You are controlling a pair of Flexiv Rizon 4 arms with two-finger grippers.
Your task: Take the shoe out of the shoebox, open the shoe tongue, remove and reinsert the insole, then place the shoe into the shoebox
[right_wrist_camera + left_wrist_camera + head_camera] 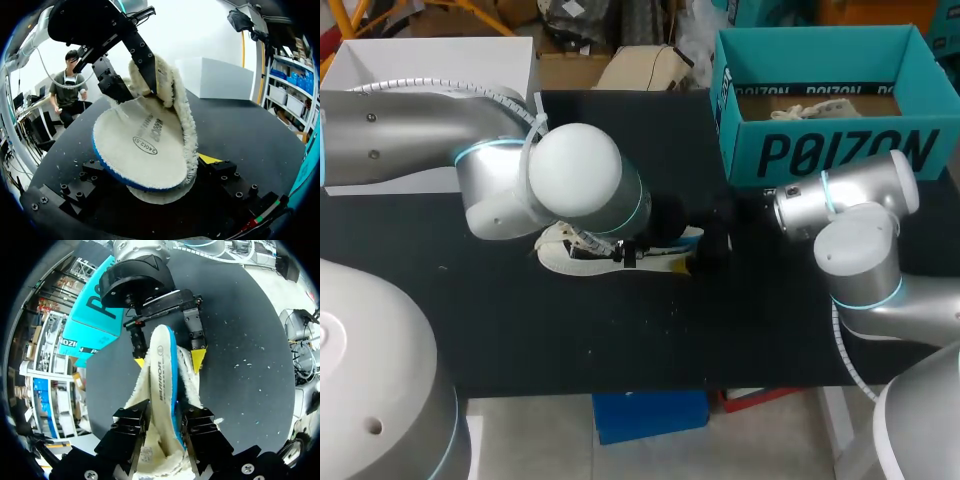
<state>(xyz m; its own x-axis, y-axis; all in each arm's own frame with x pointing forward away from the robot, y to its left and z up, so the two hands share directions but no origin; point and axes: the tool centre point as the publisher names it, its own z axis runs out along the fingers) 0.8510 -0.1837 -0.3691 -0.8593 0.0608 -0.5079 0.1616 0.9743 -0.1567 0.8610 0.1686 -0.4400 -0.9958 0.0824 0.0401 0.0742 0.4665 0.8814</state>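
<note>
Left claw (165, 415): clamped narrow on the insole (159, 375), one finger on each side of it. The insole stands on edge with its printed top side turned toward my right wrist camera and its blue foam rim showing. Its heel end runs ahead, 12 o'clock from the left claw, toward my right claw (169, 360). The right claw sits at that heel end; cannot tell whether it grips or only brackets.

Shoe (565, 258): on the table (620, 340) near centre, mostly under my left arm. A pale sole edge peeks out at about 9 o'clock of the claws. It is not in the box. Whether the insole is fully clear of the shoe is hidden.

Handling, my guess:
- The insole is light, thin and floppy, and bends along its length.
- The fleece side compresses and gives good grip; the foam underside looks slicker.
- The best hold is the heel end, pinched flat across the thickness. A hold on the rim alone would likely fold it.
- For reinsertion the toe should lead and the shoe needs bracing, since it looks light enough to skid on the black table.

Farther out: shoebox (840, 150), teal and open, at 1 o'clock on the table, well apart from the shoe. White box (430, 60) at 10 o'clock, by the far edge.
</note>
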